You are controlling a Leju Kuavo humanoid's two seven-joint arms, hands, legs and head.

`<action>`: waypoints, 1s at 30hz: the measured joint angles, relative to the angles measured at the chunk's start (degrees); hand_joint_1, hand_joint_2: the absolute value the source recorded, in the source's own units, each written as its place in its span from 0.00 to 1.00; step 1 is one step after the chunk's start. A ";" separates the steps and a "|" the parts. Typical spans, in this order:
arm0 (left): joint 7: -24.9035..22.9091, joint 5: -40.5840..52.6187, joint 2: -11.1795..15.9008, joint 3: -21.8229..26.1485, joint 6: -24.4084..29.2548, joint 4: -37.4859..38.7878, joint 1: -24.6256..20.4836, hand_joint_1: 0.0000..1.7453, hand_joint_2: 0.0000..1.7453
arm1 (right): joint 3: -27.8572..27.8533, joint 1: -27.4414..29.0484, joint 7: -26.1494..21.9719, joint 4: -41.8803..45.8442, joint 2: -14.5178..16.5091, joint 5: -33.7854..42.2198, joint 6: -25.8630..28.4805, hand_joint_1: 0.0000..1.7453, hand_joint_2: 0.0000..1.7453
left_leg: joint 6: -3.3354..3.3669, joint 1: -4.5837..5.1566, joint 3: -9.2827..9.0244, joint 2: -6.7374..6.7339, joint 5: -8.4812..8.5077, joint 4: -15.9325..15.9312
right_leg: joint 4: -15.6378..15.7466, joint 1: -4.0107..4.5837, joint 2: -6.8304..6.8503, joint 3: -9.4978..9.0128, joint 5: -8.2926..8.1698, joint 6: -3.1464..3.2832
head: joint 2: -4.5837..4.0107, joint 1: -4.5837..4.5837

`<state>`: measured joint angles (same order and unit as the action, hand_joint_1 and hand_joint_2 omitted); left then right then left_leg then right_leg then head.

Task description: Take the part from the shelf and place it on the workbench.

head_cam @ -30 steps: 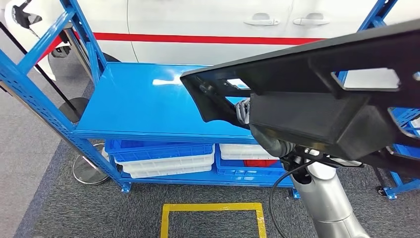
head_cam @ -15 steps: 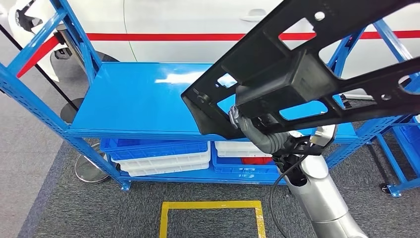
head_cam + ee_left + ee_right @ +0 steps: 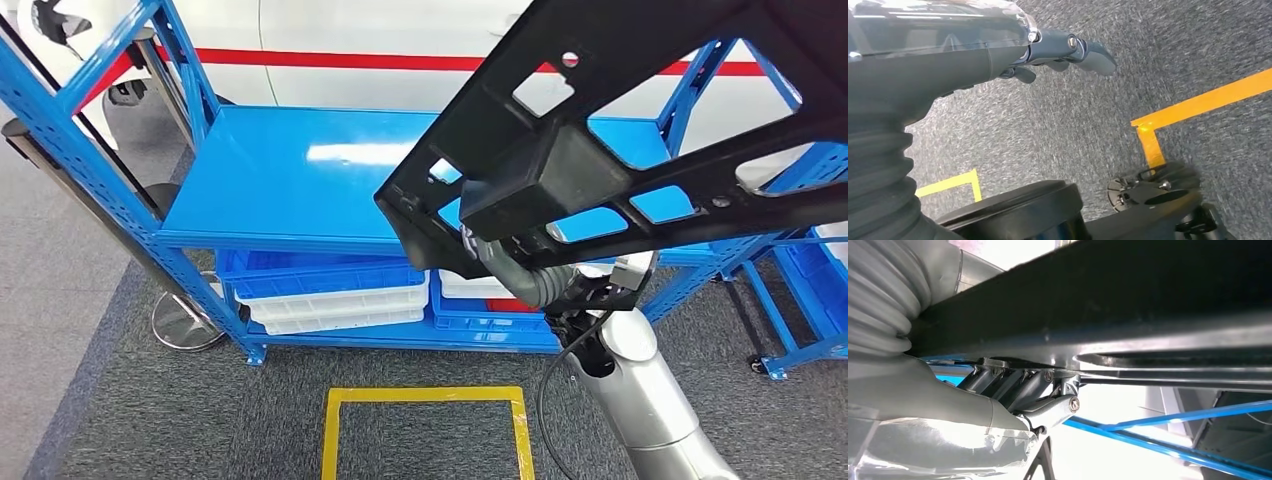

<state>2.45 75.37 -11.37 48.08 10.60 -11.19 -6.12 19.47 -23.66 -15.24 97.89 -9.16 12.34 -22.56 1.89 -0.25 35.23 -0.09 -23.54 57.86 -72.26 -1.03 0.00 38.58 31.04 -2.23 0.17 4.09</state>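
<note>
The right hand point(image 3: 1013, 390) gripped the part point(image 3: 600, 130), which hid most of it; the left hand point(image 3: 1048, 50) hung unclenched, holding nothing.

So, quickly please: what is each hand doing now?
Left hand: holds nothing, fingers apart.
Right hand: holds the black part.

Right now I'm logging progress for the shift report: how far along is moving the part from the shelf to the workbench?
Done: the black part is off the blue shelf, whose top board lies bare beneath it. In hand: the right hand grips the part from below, holding it up in the air in front of the shelf. The left hand hangs over the carpet, holding nothing. Left: carrying the part to a workbench and setting it down.
</note>
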 joint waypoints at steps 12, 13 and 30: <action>0.08 -0.12 -0.03 0.21 0.15 0.00 -0.46 0.00 1.00 | 0.07 0.13 -0.32 -0.10 -0.05 -3.04 2.16 1.00 1.00 | -3.02 -0.05 5.44 0.33 -9.15 13.63 | 13.82 0.35 0.28 -4.53 -5.58 3.72 | 0.00 0.09; 0.08 -0.13 -0.02 0.24 0.11 0.00 -0.53 0.00 1.00 | 0.03 0.32 -0.31 -0.08 -0.08 -3.50 2.43 1.00 1.00 | -3.05 -0.05 5.43 0.33 -9.94 16.28 | 13.73 0.46 0.29 -3.61 -6.23 3.74 | 0.00 0.09; -1.02 0.03 -0.28 0.54 -0.36 0.02 0.03 0.00 1.00 | -1.45 3.16 -1.46 1.84 -2.53 -4.12 2.42 1.00 1.00 | 0.00 0.33 -1.38 -0.36 0.16 -1.67 | -2.60 -0.05 -0.10 2.06 -1.30 0.03 | 0.00 0.09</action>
<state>1.43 75.40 -11.65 48.62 10.24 -11.17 -6.09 18.03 -20.50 -16.70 99.72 -11.69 8.23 -20.14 1.88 0.08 33.85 -0.45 -23.39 56.18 -74.86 -1.08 -0.09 40.63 29.74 -2.20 0.17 4.18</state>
